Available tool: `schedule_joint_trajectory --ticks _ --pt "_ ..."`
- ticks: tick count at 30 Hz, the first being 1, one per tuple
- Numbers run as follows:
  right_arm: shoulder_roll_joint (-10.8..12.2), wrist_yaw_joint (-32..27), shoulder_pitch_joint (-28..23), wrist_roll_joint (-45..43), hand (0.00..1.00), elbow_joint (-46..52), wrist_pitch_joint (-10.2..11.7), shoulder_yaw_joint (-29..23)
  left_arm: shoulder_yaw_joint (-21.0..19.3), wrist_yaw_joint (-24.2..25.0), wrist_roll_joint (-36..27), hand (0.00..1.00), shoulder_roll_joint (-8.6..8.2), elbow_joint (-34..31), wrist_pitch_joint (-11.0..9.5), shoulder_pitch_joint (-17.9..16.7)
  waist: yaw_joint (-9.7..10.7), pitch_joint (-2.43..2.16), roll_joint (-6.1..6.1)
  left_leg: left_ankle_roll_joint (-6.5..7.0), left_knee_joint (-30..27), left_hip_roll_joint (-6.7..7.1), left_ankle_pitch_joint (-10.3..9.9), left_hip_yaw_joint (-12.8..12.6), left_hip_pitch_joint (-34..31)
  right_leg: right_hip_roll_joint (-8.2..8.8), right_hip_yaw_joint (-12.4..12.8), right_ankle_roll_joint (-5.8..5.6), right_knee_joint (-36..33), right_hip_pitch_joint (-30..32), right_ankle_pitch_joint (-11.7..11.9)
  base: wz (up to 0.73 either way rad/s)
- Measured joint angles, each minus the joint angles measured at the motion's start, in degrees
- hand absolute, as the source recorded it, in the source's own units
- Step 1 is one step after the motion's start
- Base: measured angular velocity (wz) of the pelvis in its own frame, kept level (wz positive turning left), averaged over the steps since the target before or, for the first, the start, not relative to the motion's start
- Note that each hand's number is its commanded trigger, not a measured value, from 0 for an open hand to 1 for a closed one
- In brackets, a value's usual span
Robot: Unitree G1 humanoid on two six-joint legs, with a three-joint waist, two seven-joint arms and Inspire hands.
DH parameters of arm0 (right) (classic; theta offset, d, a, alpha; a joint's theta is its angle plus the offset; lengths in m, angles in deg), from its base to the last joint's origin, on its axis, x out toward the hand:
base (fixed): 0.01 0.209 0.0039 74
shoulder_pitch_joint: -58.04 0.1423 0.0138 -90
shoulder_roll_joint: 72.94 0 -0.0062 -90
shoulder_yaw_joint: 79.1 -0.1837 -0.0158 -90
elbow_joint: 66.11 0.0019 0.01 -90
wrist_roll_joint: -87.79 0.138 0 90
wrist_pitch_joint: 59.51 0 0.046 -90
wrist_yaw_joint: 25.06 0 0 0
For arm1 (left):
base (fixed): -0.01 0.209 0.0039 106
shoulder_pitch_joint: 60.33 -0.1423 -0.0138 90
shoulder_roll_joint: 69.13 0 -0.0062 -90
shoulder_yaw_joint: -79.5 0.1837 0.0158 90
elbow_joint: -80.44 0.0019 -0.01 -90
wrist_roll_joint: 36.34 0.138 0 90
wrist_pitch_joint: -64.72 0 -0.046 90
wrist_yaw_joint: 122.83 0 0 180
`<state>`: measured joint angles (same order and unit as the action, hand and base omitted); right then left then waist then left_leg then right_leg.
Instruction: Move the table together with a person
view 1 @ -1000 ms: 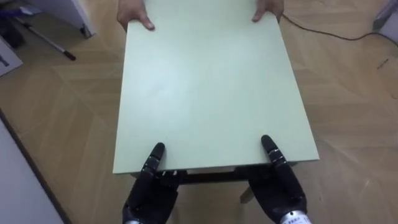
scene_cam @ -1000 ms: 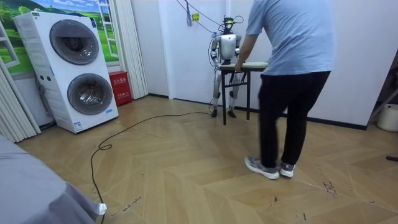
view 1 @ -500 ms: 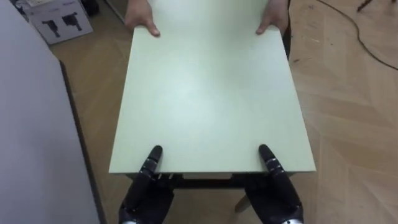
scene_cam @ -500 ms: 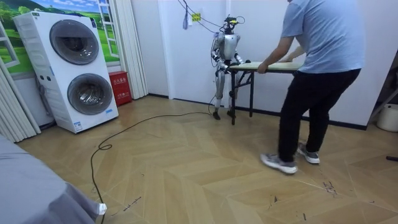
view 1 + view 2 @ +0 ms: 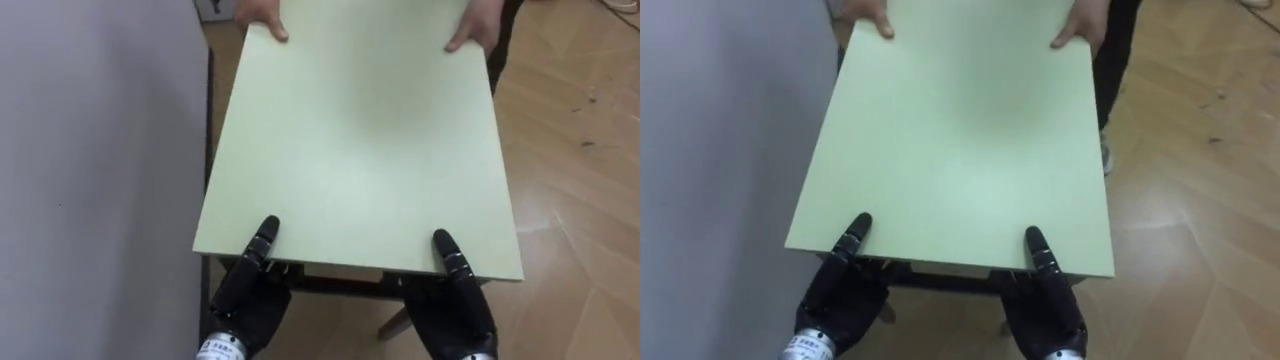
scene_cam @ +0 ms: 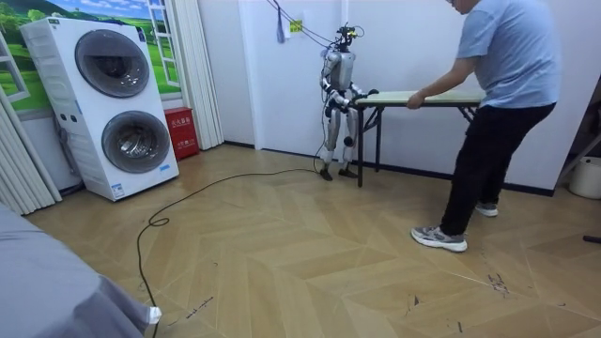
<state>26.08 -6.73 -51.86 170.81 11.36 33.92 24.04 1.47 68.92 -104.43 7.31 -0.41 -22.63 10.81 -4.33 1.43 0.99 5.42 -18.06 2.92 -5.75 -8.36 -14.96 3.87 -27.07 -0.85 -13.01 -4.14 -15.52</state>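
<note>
Left eye view shows the table [image 5: 360, 140] with its long axis running from the robot straight to the person [image 6: 502, 66], whose hands [image 5: 262, 15] hold the two long edges. The left hand [image 5: 245, 300] and right hand [image 5: 450, 305] each clamp the near edge, thumb on top and palm beneath. A grey wall [image 5: 100, 150] runs just beside the table's left edge, and open floor [image 5: 570, 150] lies off its right.

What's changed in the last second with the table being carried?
The table has moved toward the room view's right, the person stepping backward with its far end. A pale wall has come into the eye views on the robot's left as the camera shifted. Unchanged: left hand and right hand grip the near edge, thumbs on top; the person holds the two long edges.
</note>
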Motion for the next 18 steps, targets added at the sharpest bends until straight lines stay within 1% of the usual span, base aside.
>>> schedule_joint_trajectory --ticks 2,4,6,7,8,9,10,11,12,13,14,15,16,17,18 --pt "-0.1 -0.3 0.2 -0.4 1.00 0.0 0.0 0.1 0.0 -0.1 -0.3 1.00 -0.01 0.0 0.0 -0.2 -0.5 0.00 0.00 -0.01 0.0 0.03 0.0 0.0 0.0 0.08 -0.1 0.00 -0.7 0.1 0.0 0.18" --pt "0.1 -0.4 0.2 -0.4 1.00 0.0 0.0 0.2 -0.2 -0.3 -0.5 1.00 -0.07 0.0 -0.1 -0.3 -0.6 0.00 -0.01 0.07 0.0 0.18 0.0 0.8 0.3 0.26 0.0 -0.01 -2.3 0.0 0.0 0.32" --pt "0.2 -0.4 0.3 -0.6 1.00 0.0 0.0 0.2 -0.2 -0.5 -0.8 1.00 -0.14 0.0 -0.1 -0.3 -0.6 0.01 -0.02 0.27 0.0 -0.13 -0.2 0.8 0.6 0.65 0.1 -0.11 -4.4 0.4 -0.1 0.26" --pt "0.2 -0.4 0.4 -0.7 1.00 0.1 0.0 0.2 -0.1 -0.8 -0.9 1.00 -0.15 0.0 -0.1 -0.2 -0.5 0.01 -0.01 0.48 -0.2 -0.19 -0.3 0.9 0.8 1.29 0.0 -0.59 -7.1 1.3 -0.3 0.17" --pt "0.4 -0.4 0.4 -0.7 1.00 0.1 0.0 0.2 0.0 -0.9 -1.0 1.00 -0.14 0.0 -0.3 -0.2 -0.5 0.01 0.00 0.59 -0.3 -0.19 -0.4 1.2 0.8 1.74 0.1 -0.74 -9.1 2.0 -0.4 0.16" --pt "0.6 -0.7 0.4 -0.8 1.00 0.1 0.0 0.3 0.0 -1.2 -0.9 1.00 -0.16 0.0 -0.5 -0.2 -0.6 0.04 0.04 0.75 -0.4 -0.19 -0.9 1.6 1.3 2.89 0.7 -0.87 -14.8 4.1 -0.4 0.12" --pt "0.6 -0.9 0.4 -0.8 1.00 0.1 0.0 0.5 0.0 -1.5 -0.9 1.00 -0.14 0.0 -0.5 -0.2 -0.6 0.16 0.02 0.92 -0.5 -0.07 -1.3 2.2 1.9 4.08 2.7 -1.47 -20.5 6.9 0.0 0.10" --pt "0.7 -1.0 0.4 -0.9 1.00 0.1 0.0 0.7 0.2 -1.7 -0.9 1.00 -0.19 0.0 -0.5 -0.2 -0.6 0.22 0.15 0.95 -0.7 -0.01 -1.7 2.7 2.1 4.26 4.8 -1.93 -22.6 8.2 -0.4 0.07" --pt "0.8 -1.2 0.5 -1.3 1.00 0.2 0.0 0.8 0.0 -2.1 -1.0 1.00 -0.28 0.0 -0.7 -0.2 -0.7 0.26 0.20 1.19 -0.8 0.17 -2.4 3.3 2.0 4.29 7.6 -2.03 -22.8 10.4 -1.6 0.12" --pt "0.8 -1.2 0.5 -1.7 1.00 0.2 0.0 0.9 0.0 -2.9 -1.0 1.00 -0.80 0.0 -0.8 -0.3 -0.7 0.44 0.49 1.73 -1.2 0.86 -3.1 4.6 1.9 4.77 9.8 -1.59 -22.7 13.0 -2.3 0.17" --pt "0.7 -1.3 0.4 -1.7 1.00 0.2 0.0 1.0 0.0 -3.1 -1.0 1.00 -0.73 0.0 -0.8 -0.4 -0.6 0.45 0.51 1.78 -1.4 1.20 -3.3 5.2 2.0 5.00 10.8 -1.61 -22.7 14.5 -2.4 0.38" --pt "0.7 -1.4 0.1 -1.7 1.00 0.2 0.0 1.0 0.0 -3.6 -1.1 1.00 -0.58 0.0 -0.7 -0.4 0.0 0.46 0.49 1.55 -1.5 1.99 -3.2 6.8 2.2 4.87 13.3 -1.60 -21.6 17.3 -2.4 0.70" --pt "0.7 -1.6 -0.1 -1.7 1.00 0.2 0.0 1.2 0.1 -4.0 -1.1 1.00 -0.48 0.1 -0.7 -0.4 1.3 0.46 0.50 1.16 -1.7 2.66 -3.0 9.0 2.2 4.53 15.8 -1.06 -17.9 18.8 -1.8 0.84" --pt "0.8 -1.6 -0.2 -1.7 1.00 0.2 0.1 1.2 0.2 -4.2 -1.1 1.00 -0.40 0.2 -0.7 -0.3 1.7 0.42 0.37 1.05 -1.7 2.89 -3.0 9.5 2.3 4.37 17.0 -0.89 -15.5 19.3 -1.0 0.98" --pt "1.0 -2.0 -0.4 -1.7 1.00 0.1 0.2 1.4 0.1 -4.7 -0.9 1.00 -0.38 0.4 -0.7 -0.2 2.7 0.39 0.27 0.66 -2.0 3.35 -3.1 11.2 2.3 3.78 18.8 -1.67 -12.7 19.6 2.1 0.94"
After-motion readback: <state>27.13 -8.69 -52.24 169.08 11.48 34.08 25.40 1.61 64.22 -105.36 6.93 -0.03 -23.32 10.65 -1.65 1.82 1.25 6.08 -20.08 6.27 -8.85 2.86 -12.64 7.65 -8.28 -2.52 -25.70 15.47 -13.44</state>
